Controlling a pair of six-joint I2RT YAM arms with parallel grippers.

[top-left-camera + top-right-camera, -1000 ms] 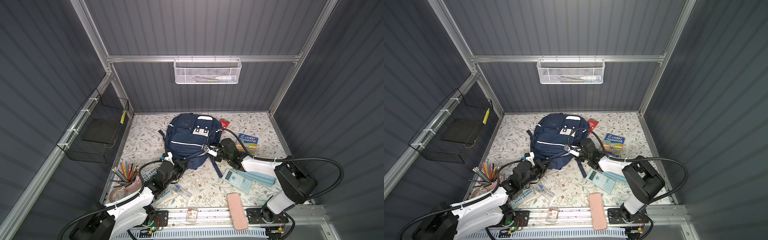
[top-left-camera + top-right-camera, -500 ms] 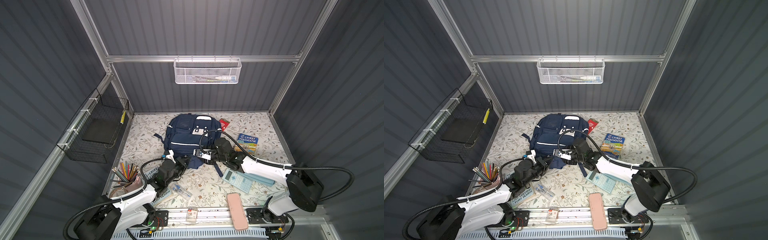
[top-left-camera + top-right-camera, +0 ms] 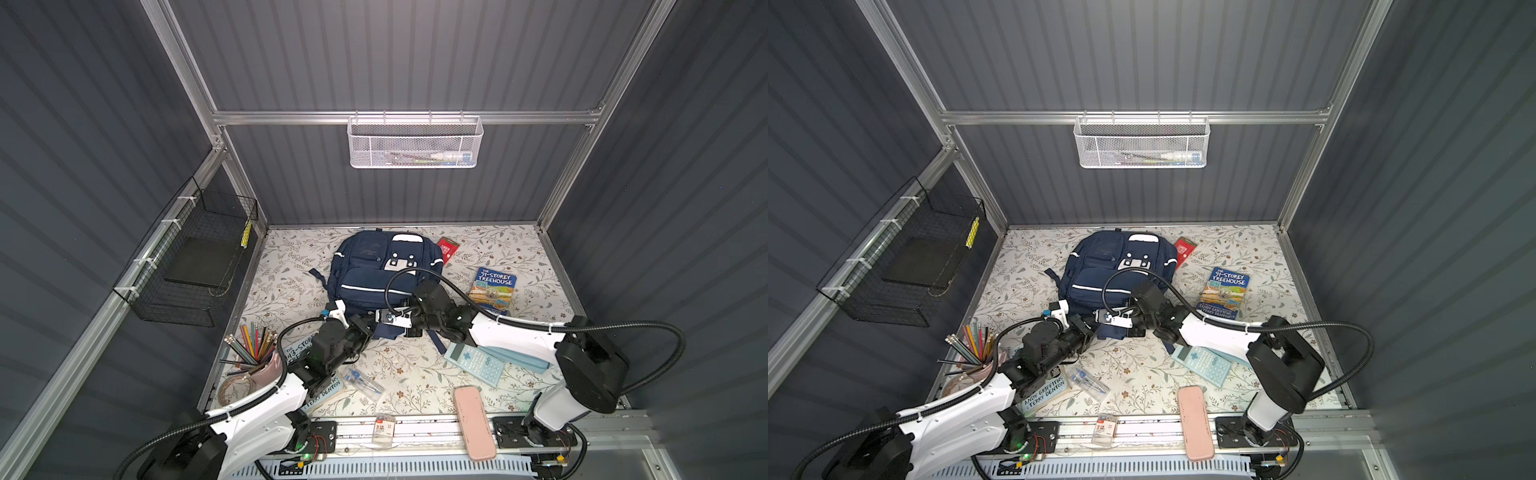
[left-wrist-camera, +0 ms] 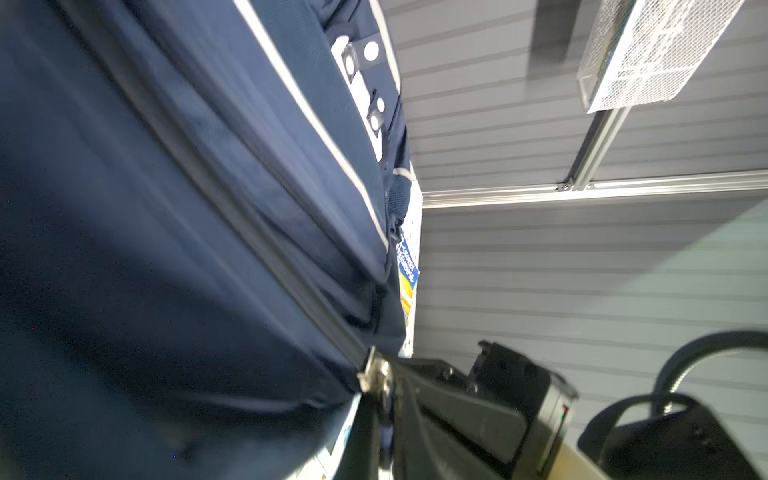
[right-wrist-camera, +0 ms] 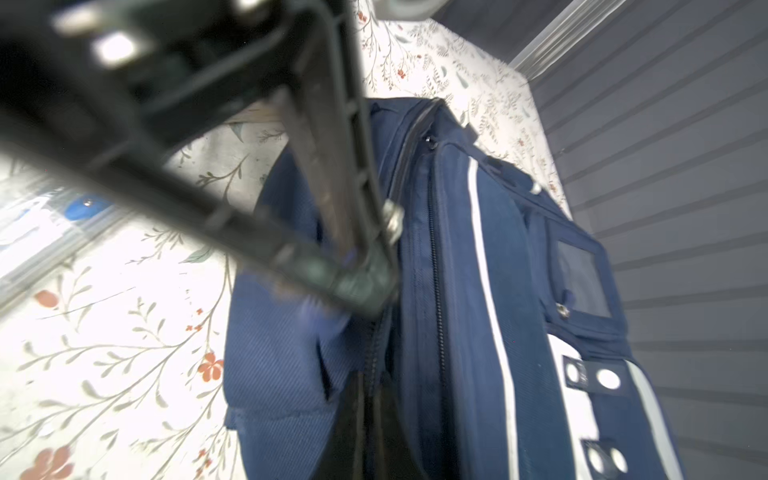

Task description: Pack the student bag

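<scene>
Student bag [image 3: 365,282] flat and front-up on floral tabletop [image 3: 291,266], roughly mid-table toward the back wall. Both arms at its near edge: left gripper [image 3: 371,328] squeezed tight on navy fabric right by the zip, right gripper [image 3: 399,330] fingers pressed together at the same zip seam, no telling whether pinching anything. Lies with red packet [image 3: 449,249] just beside its far right corner, Treehouse book [image 3: 494,289] a bit further right. Closer to the front rail: blue calculator [image 3: 476,363] beside the right arm, pink case [image 3: 473,422], cup of pencils [image 3: 253,349] over on the left
</scene>
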